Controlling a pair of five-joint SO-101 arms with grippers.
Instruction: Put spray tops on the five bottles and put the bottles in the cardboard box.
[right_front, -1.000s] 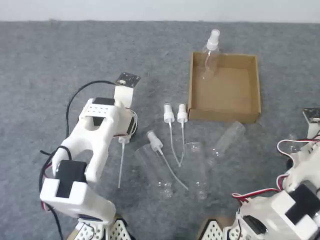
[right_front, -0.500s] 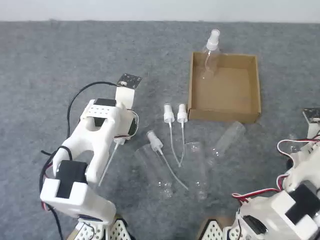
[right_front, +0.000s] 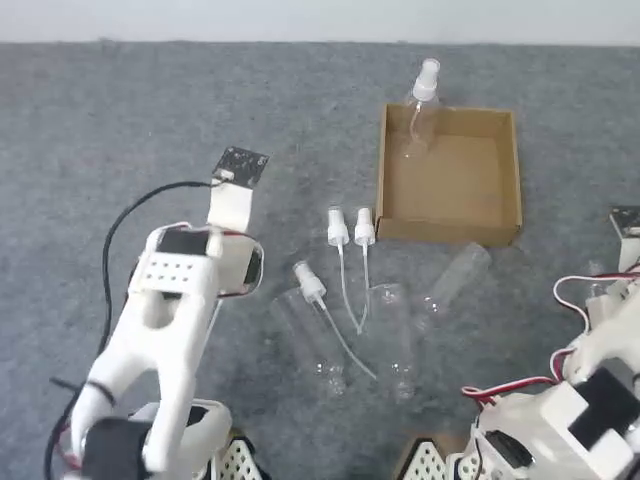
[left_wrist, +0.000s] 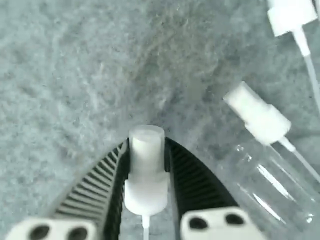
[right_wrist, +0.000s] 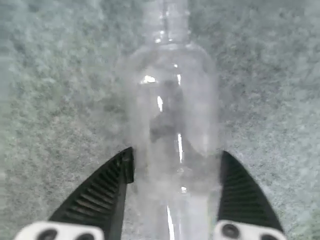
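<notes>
Count: five spray tops, five bottles. My left gripper (left_wrist: 145, 144) is clamped on one spray top (left_wrist: 146, 170), with the arm stretched forward over the left of the table (right_front: 100, 120). Three loose spray tops (right_front: 338, 227) lie in the middle, among three lying bottles (right_front: 395, 340). One capped bottle (right_front: 413, 125) stands in the cardboard box (right_front: 500, 180), at its far left corner. My right gripper (right_wrist: 176, 154), at the right edge, is open around the fifth bottle (right_wrist: 172, 110).

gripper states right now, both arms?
Left gripper: closed on a spray top.
Right gripper: open around a bottle.
</notes>
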